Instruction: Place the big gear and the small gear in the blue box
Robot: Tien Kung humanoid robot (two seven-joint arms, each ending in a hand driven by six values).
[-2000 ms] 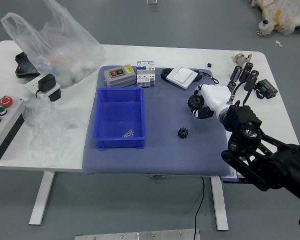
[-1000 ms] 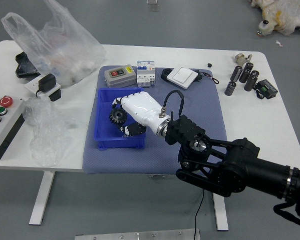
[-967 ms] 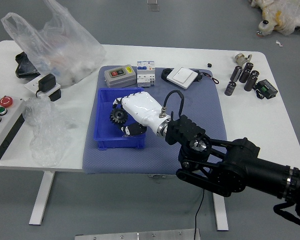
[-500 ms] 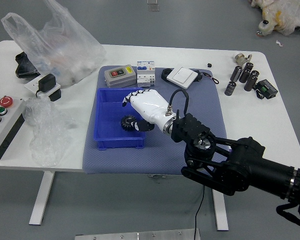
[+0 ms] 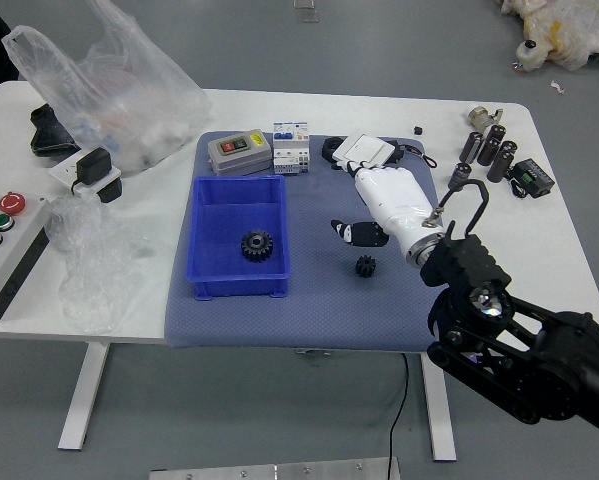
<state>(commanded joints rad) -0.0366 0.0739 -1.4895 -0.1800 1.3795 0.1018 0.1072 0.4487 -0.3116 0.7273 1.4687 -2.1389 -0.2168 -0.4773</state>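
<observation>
Head view: the big gear (image 5: 257, 245) is lying in the blue box (image 5: 234, 288), while the robot's right hand (image 5: 387, 195) is reaching over the mat (image 5: 239, 325), thumb spread from fingers, grasping nothing. The small gear (image 5: 366, 266) is sitting just nearer than that thumb, so its pick-up is seemingly starting, calling for lowering, pinching and carrying left. Labels on the white-and-blue block (image 5: 291, 150) and grey case (image 5: 239, 150) are appearing too small to read.

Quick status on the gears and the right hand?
Right hand open and empty, above the mat. Big gear in blue box. Small gear on mat, not boxed yet.
</observation>
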